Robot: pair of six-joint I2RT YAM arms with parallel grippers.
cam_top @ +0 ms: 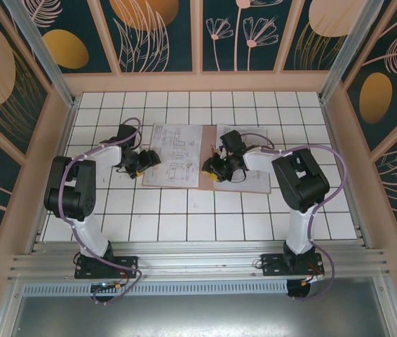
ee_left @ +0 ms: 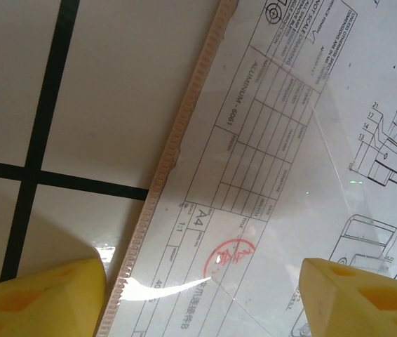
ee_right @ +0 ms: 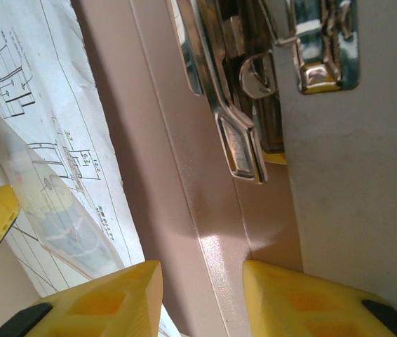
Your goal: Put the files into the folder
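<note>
**Item 1: left gripper** [ee_left: 198,298]. The jaws stand wide apart and grip nothing. Its yellow fingertips [ee_left: 41,295] straddle the outer left edge of the folder [cam_top: 247,181], with the printed sheet on that edge between them.

**Item 2: right gripper** [ee_right: 202,298]. The jaws are partly apart and empty, over the folder's centre fold and just short of the metal clip mechanism [ee_right: 244,147].

**Item 3: files** [cam_top: 174,153]. These are white engineering-drawing sheets lying on the left leaf of the open folder. The title block and red stamp sit near the outer edge. A glossy clear film seems to lie over the top sheet, though I cannot tell for certain.

**Item 4: tiled table** [ee_left: 107,84]. It lies under the folder and is bare beside the left edge.

**Hazards (judged):**
- If the left jaws close here, they may pinch paper and card together, creasing the sheet or dragging the whole folder sideways.
- A fingertip sliding under the card alone could tip the loose sheets off.
- The right fingers may snag the sprung clip.
- If the leaf is shut with sheets overhanging, their edges would fold or stick out.
</note>
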